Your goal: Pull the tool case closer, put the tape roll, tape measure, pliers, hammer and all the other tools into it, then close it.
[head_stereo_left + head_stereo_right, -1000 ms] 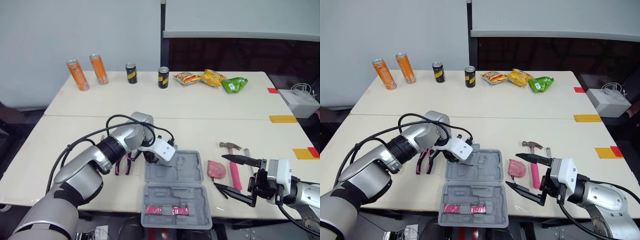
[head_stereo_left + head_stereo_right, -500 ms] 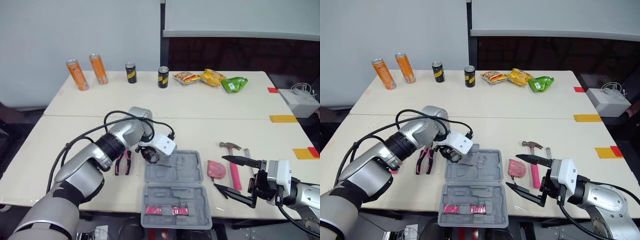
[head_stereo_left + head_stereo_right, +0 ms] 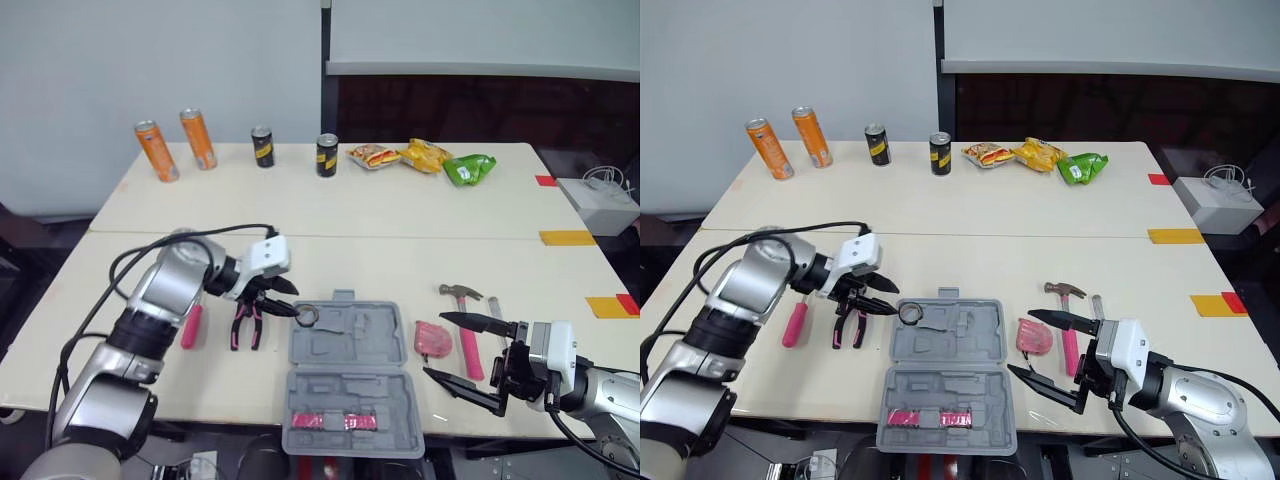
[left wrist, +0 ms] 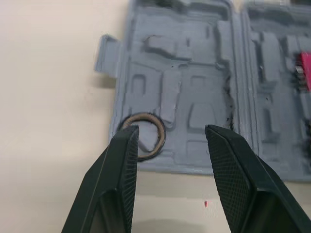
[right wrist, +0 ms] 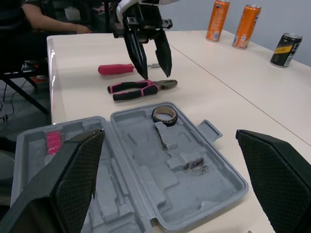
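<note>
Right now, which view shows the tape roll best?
Right wrist view: the whole tape roll shows, lying in the tool case. Left wrist view: a finger of the left gripper covers part. Eye views: a small ring.

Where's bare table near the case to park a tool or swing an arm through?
Widest bare stretch: behind the tool case, up to the cans and snack bags. Also between the hammer and the edge marks. Crowded: pliers and screwdriver left of the case; tape measure and hammer on its right.

Left arm bent inward, left tool parted; right tool spread wide.
</note>
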`<state>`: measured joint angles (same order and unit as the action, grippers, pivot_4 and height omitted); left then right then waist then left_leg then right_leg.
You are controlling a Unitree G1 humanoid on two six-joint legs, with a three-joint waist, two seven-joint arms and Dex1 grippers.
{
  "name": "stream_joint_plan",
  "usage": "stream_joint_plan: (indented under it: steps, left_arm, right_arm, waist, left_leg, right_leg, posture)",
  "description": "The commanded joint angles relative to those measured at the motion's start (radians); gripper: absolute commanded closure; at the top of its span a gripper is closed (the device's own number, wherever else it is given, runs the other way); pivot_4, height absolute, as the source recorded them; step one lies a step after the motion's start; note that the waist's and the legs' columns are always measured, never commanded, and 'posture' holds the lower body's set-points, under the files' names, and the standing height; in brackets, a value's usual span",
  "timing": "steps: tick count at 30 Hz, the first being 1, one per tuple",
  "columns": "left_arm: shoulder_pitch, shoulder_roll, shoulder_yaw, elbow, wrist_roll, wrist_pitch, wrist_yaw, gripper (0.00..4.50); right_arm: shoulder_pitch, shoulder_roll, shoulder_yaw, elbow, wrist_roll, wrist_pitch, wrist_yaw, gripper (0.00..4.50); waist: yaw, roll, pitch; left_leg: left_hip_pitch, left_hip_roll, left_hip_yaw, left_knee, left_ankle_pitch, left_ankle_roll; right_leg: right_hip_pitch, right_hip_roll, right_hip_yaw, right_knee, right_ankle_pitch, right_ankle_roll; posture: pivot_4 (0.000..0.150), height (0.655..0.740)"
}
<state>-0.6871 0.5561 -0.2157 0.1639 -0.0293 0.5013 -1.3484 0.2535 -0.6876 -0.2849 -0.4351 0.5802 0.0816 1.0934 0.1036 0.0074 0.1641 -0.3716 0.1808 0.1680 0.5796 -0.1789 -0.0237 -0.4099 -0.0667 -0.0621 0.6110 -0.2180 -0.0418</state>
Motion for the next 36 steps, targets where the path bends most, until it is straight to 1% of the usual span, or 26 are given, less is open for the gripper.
stream_joint_plan:
  steps: [1, 7, 10, 11, 22, 27, 32, 36]
  left_arm:
    - [0.064, -0.047, 0.05, -0.039, -0.037, -0.073, 0.123, 2.21]
    - [0.099, -0.113, 0.039, 0.037, -0.035, -0.189, 0.223, 2.21]
    - [0.103, -0.125, 0.024, 0.068, -0.029, -0.242, 0.243, 3.03]
    - [0.107, -0.125, 0.019, 0.07, -0.026, -0.257, 0.248, 3.37]
    - [0.12, -0.127, 0.004, 0.124, -0.034, -0.32, 0.245, 3.37]
    - [0.131, -0.143, -0.015, 0.198, -0.011, -0.386, 0.264, 3.37]
    - [0.124, -0.154, -0.086, 0.353, 0.082, -0.46, 0.3, 3.37]
    - [0.116, -0.14, -0.132, 0.436, 0.142, -0.542, 0.315, 3.37]
  right_arm:
    - [-0.008, 0.005, -0.005, -0.002, 0.009, -0.011, -0.006, 0.0]
    - [-0.012, 0.009, -0.001, -0.004, 0.008, -0.005, -0.009, 0.0]
    - [-0.007, 0.008, -0.003, -0.016, 0.011, 0.001, -0.015, 0.0]
    - [-0.004, 0.008, -0.005, -0.019, 0.012, 0.003, -0.017, 0.0]
    - [0.017, 0.008, -0.009, -0.036, 0.012, 0.002, -0.039, 0.0]
    - [0.021, 0.011, -0.005, -0.037, 0.009, -0.001, -0.048, 0.0]
    - [0.016, 0.012, -0.004, -0.03, 0.01, -0.001, -0.05, 0.0]
    - [0.014, 0.009, -0.002, -0.031, 0.011, 0.004, -0.048, 0.0]
  waist:
    - [0.002, 0.0, 0.0]
    - [-0.001, -0.001, 0.001]
    - [-0.004, -0.001, 0.001]
    - [-0.005, -0.001, 0.001]
    - [-0.004, -0.001, 0.001]
    - [-0.004, -0.001, 0.001]
    - [-0.002, -0.002, 0.0]
    - [0.0, 0.0, -0.006]
  left_leg:
    - [0.0, -0.001, 0.0, 0.0, 0.0, 0.0]
    - [-0.001, -0.001, -0.001, 0.0, 0.0, 0.0]
    - [-0.001, -0.001, -0.001, -0.001, 0.0, 0.0]
    - [-0.001, -0.001, -0.001, -0.001, 0.0, 0.0]
    - [-0.001, -0.001, -0.001, -0.001, 0.0, 0.001]
    - [-0.001, -0.001, -0.001, -0.001, 0.0, 0.001]
    - [-0.001, -0.001, -0.001, -0.001, 0.0, 0.001]
    - [0.002, -0.001, -0.001, -0.001, -0.001, 0.001]
  right_leg:
    - [0.0, 0.0, 0.0, -0.001, 0.0, 0.0]
    - [0.0, 0.0, 0.0, -0.001, 0.0, 0.001]
    - [0.0, 0.0, 0.0, -0.001, 0.0, 0.001]
    - [-0.001, 0.0, 0.0, -0.001, 0.0, 0.001]
    - [-0.001, 0.0, 0.0, -0.002, -0.001, 0.003]
    - [0.0, 0.0, 0.0, -0.002, -0.001, 0.003]
    - [0.0, 0.0, 0.0, -0.002, -0.001, 0.003]
    - [0.003, 0.0, 0.0, -0.002, -0.001, 0.003]
  posture:
    - [0.15, 0.74]
    - [0.15, 0.74]
    - [0.15, 0.74]
    - [0.15, 0.74]
    - [0.15, 0.74]
    - [0.15, 0.74]
    - [0.15, 0.74]
    - [0.15, 0.74]
